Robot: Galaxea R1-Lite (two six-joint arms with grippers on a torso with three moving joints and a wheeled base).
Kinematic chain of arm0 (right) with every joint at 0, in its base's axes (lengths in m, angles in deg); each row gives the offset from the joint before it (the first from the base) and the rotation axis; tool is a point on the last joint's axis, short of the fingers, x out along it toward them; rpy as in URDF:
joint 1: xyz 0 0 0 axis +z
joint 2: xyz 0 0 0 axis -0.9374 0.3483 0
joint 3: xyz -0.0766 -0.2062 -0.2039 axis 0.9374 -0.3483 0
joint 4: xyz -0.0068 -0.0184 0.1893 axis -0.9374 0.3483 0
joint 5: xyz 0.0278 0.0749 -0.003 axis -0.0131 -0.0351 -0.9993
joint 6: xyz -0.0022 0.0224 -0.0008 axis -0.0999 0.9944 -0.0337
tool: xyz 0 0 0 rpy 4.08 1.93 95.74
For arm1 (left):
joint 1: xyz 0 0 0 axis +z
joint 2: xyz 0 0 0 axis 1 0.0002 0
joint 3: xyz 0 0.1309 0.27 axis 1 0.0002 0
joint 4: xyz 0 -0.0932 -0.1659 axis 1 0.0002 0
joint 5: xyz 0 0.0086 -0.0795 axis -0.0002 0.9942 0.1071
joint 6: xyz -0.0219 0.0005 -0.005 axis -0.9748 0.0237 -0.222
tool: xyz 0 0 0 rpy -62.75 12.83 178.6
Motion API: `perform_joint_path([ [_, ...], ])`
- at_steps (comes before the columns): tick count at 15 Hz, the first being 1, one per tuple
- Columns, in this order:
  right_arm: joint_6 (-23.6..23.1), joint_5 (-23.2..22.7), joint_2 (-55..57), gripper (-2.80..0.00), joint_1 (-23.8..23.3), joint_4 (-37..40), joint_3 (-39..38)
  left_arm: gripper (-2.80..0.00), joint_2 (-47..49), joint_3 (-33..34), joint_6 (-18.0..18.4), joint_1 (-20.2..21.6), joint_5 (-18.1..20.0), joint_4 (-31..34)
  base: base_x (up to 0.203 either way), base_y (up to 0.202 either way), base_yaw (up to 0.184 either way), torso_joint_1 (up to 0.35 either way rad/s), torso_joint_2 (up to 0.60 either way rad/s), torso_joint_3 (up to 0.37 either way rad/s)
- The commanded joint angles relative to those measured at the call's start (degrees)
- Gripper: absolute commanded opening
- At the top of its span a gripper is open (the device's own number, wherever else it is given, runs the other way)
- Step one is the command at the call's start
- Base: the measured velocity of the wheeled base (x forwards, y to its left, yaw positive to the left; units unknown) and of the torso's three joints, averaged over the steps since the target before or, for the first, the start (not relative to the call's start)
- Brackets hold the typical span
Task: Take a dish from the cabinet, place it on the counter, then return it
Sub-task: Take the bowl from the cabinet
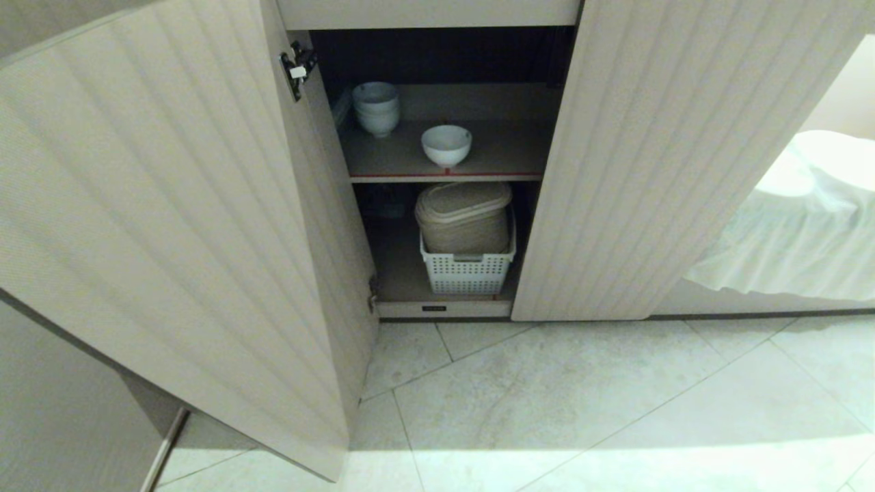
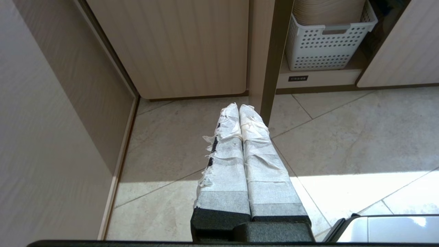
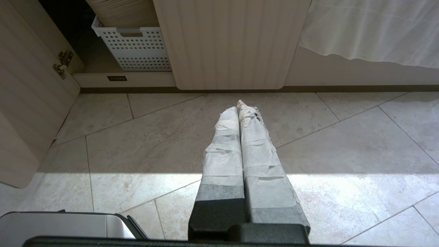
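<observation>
The dish (image 1: 446,145), a small white bowl, stands upright on the upper shelf inside the cabinet (image 1: 649,157), whose fluted left door (image 1: 171,225) hangs wide open. Neither arm shows in the head view. My left gripper (image 2: 239,107) hangs low over the floor tiles before the open door's edge, its taped fingers pressed together and empty. My right gripper (image 3: 238,106) is likewise shut and empty over the tiles in front of the closed right door (image 3: 233,44). The counter is out of view.
A stack of greyish-white bowls (image 1: 376,108) sits at the shelf's back left. Below, a white slotted basket (image 1: 467,272) holds a beige lidded container (image 1: 465,215). A white cloth (image 1: 793,225) drapes at the right. The open door (image 2: 267,58) juts out over the tiled floor (image 1: 581,396).
</observation>
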Motion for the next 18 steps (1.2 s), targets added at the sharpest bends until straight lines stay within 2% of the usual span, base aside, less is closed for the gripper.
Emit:
perform_joint_path([
  [1,0.0,0.0,0.0,-2.80,0.1,0.0,0.0,-2.80,0.0,0.0,0.0,0.0,0.0,0.0,0.000,0.000,0.000,0.000,0.00,0.000],
  [18,0.0,0.0,0.0,-2.80,0.0,0.0,0.0,-2.80,0.0,0.0,-0.3,0.0,0.0,0.0,0.000,0.000,0.000,0.000,0.00,0.000],
])
